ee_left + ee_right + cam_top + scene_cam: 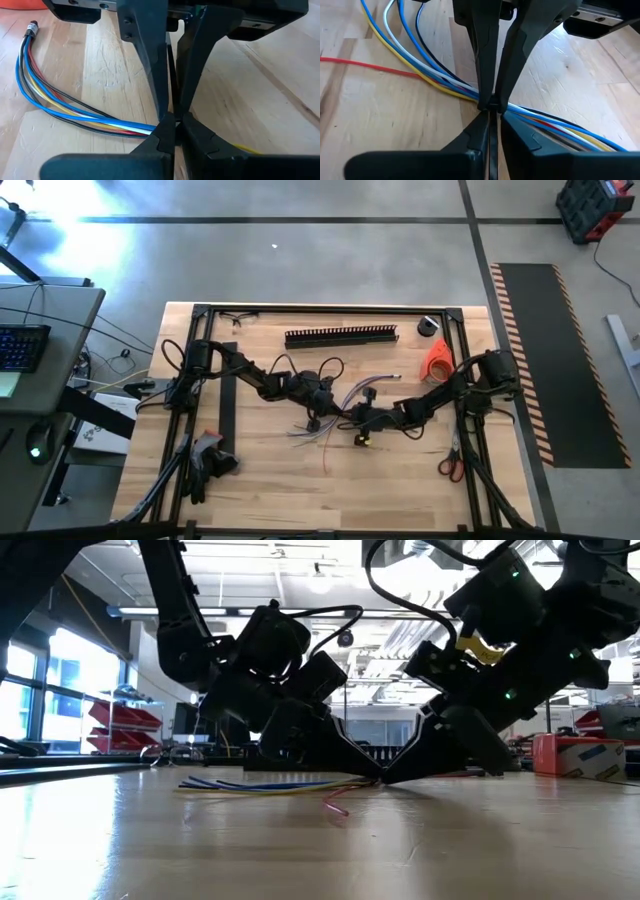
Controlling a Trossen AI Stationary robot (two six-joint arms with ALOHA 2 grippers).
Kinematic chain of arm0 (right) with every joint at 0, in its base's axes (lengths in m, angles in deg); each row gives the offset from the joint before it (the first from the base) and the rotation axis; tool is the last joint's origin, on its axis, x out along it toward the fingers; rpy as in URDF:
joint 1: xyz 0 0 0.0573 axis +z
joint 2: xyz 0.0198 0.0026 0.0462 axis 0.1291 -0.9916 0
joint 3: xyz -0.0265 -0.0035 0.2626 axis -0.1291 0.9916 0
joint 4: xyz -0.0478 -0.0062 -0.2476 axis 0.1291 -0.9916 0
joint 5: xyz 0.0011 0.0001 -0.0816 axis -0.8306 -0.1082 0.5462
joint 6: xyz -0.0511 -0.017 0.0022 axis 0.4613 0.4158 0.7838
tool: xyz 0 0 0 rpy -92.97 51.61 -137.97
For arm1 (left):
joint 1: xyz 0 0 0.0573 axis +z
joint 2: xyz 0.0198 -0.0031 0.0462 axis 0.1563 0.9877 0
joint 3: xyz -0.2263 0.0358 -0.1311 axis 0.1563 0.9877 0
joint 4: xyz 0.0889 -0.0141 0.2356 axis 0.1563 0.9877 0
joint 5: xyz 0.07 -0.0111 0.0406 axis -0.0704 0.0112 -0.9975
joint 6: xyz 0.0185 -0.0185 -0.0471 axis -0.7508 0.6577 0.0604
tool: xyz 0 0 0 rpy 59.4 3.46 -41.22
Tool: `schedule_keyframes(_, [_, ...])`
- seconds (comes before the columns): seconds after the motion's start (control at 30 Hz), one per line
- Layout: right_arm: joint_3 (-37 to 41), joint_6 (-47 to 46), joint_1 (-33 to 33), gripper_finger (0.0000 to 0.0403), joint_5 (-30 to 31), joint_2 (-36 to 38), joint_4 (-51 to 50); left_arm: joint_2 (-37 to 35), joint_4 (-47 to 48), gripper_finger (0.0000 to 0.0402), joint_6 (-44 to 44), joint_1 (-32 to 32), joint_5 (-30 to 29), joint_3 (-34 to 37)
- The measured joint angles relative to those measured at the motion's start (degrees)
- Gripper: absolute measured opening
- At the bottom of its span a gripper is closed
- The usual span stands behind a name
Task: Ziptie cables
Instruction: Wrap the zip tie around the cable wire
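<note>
The cables point(325, 415), a loose bunch of blue, yellow, white, red and black wires, lie on the wooden table at its middle. One end carries a small plug point(33, 27). Both grippers meet over the bunch's middle, tip to tip. My left gripper point(174, 129) comes from the table's left, slanting down, and is shut. My right gripper point(490, 116) comes from the right, also slanting down, shut, with a thin black zip tie strip point(490, 150) between its fingers. In the low view the two sets of tips touch down at one spot point(380, 780). My left gripper has its shut fingertips point(487, 97) on the middle of the cable bunch point(465, 90), slanting down from the table's left, across the wires. The fingers hide what lies between them. The bunch stays flat on the table on both sides. My right gripper pinches the thin black strip point(171, 70), which runs along between its two fingers. The fingers slant down from the table's right, and their tips point(165, 107) reach the bunch where the left tips stand. The strip's lower end is hidden behind the tips.
A long black slotted strip point(342, 336) lies at the far side and a plain flat black one at the left. An orange tape roll point(437, 360) and a black roll point(430, 326) sit at the far right. Red-handled scissors point(450, 468) lie near the right rail.
</note>
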Motion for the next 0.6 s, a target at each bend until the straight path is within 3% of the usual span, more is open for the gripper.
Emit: schedule_keyframes(0.6, [-0.31, -4.28, 1.47, 0.0001, 0.68, 0.04, -3.39, 0.0, 0.2, 0.0, 0.04, 0.0, -0.19, -0.02])
